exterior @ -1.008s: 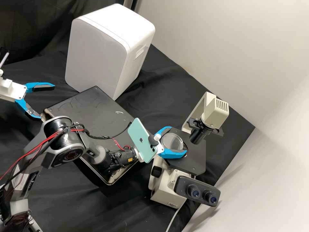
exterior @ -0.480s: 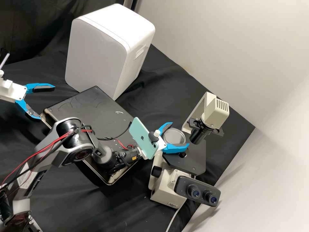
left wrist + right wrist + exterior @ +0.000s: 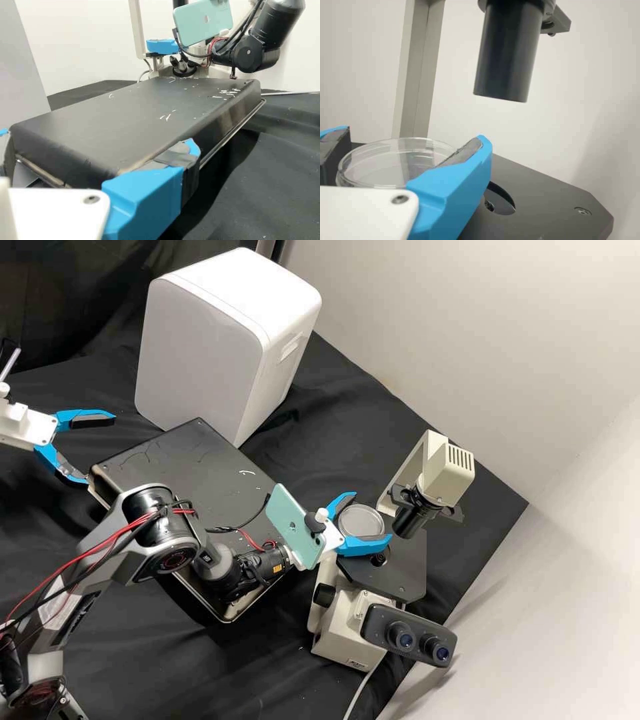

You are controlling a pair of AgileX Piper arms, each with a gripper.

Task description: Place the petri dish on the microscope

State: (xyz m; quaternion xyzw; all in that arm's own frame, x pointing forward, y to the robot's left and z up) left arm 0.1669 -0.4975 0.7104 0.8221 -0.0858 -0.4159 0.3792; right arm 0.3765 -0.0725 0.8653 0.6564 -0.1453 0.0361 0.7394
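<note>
Between right end effector [image 3: 368, 521] fingers [image 3: 363, 547]; petri dish [image 3: 360, 519] held.

Table [image 3: 347, 420] draped in black cloth, creased in places. Tall white box [image 3: 227, 340], rounded corners, upright at back of table, recessed grip in one side. Just in front of it, flat black slab [image 3: 190, 467], top flecked with small white scratches. Slab is an upturned shallow tray [image 3: 236, 131], rim jutting out at bottom. Pale wall [image 3: 480, 333] along one side of table. Dark curtain [image 3: 60, 300] behind box.
</note>
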